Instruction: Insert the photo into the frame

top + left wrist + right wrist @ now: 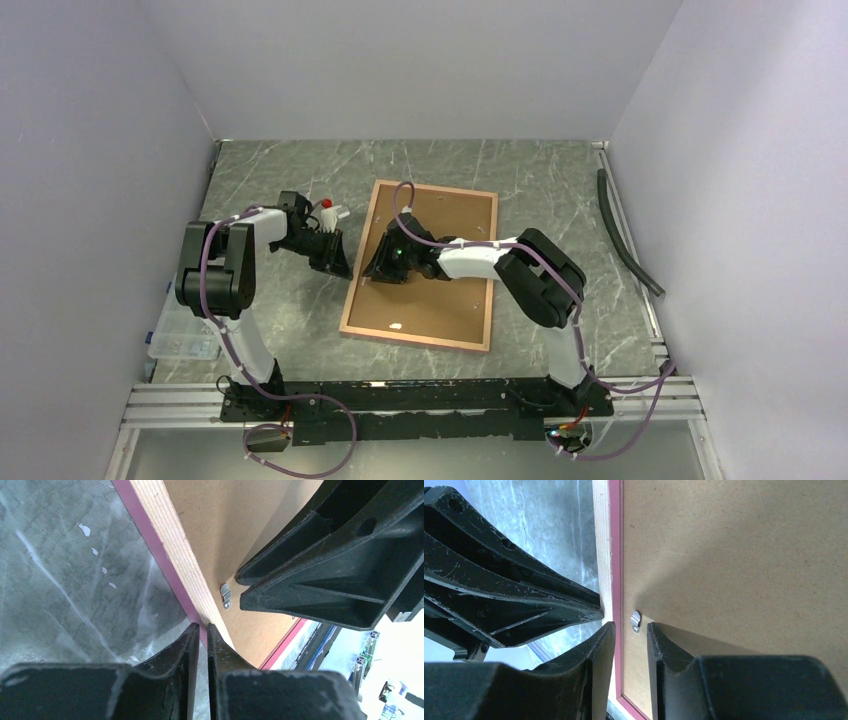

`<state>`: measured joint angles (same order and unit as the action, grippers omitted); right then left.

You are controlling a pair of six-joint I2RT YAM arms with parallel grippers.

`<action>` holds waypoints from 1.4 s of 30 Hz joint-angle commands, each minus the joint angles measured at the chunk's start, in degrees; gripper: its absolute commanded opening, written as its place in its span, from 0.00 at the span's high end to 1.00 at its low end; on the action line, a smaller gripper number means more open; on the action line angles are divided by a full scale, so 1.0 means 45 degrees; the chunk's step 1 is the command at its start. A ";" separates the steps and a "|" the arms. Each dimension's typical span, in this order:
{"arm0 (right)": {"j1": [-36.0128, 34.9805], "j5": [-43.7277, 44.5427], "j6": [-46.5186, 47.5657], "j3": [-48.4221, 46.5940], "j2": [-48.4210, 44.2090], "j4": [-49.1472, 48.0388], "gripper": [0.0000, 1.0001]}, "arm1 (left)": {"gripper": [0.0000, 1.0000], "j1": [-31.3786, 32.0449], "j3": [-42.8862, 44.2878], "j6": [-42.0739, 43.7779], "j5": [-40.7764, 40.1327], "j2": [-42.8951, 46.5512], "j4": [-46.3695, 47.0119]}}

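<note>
The frame (415,340) lies face down in the middle of the table, its light wood back and pink inner rim up. The plain brown backing board (440,300) fills it. The photo is hidden. My left gripper (335,262) is shut, its tips (202,627) touching the frame's left edge (170,545). My right gripper (376,268) hovers over the same edge, slightly open, its tips (630,626) on either side of a small metal clip (636,620) on the board (734,555). The clip also shows in the left wrist view (226,595).
A white bottle with a red cap (327,208) lies behind my left gripper. A clear plastic box (185,335) sits at the table's left edge. A black hose (625,235) lies along the right wall. White walls enclose the table.
</note>
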<state>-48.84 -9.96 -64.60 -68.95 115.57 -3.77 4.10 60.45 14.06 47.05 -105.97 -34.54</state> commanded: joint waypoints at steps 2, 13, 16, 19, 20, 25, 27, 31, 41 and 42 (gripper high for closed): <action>-0.0198 -0.0198 -0.0132 -0.0490 0.0398 -0.0229 0.66 | 0.84 -0.0011 0.0219 0.0344 -0.0221 -0.0312 0.0223; -0.0264 -0.0244 -0.0246 -0.0579 0.0400 -0.0117 0.67 | 0.86 -0.0011 0.0296 0.0292 -0.0271 -0.0317 0.0245; -0.0264 -0.0274 -0.0319 -0.0623 0.0504 -0.0157 0.67 | 0.87 -0.0012 0.0336 0.0306 -0.0274 -0.0304 0.0206; -0.0267 -0.0334 -0.0374 -0.0726 0.0615 -0.0195 0.67 | 0.87 -0.0007 0.0337 0.0331 -0.0252 -0.0283 0.0204; -0.0268 -0.0328 -0.0367 -0.0764 0.0645 -0.0180 0.67 | 0.87 -0.0012 0.0337 0.0314 -0.0254 -0.0272 0.0204; -0.0269 -0.0377 -0.0327 -0.0968 0.0834 -0.0187 0.67 | 0.88 -0.0012 0.0318 0.0275 -0.0201 -0.0294 0.0231; -0.0271 -0.0437 -0.0303 -0.1065 0.0927 -0.0159 0.68 | 0.88 -0.0010 0.0318 0.0294 -0.0218 -0.0286 0.0224; -0.0270 -0.0581 -0.0250 -0.1059 0.0956 -0.0305 0.68 | 0.88 -0.0001 0.0318 0.0312 -0.0216 -0.0309 0.0264; -0.0250 -0.1004 0.0118 -0.1203 0.1119 -0.0617 0.69 | 0.89 -0.0012 0.0318 0.0263 -0.0181 -0.0275 0.0266; -0.0244 -0.1175 0.0190 -0.1331 0.1233 -0.0677 0.69 | 0.89 -0.0012 0.0318 0.0252 -0.0181 -0.0271 0.0285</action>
<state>-49.60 -12.93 -65.47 -72.40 118.91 -4.80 4.08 60.86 14.04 47.64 -106.37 -35.00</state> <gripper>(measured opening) 0.315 0.116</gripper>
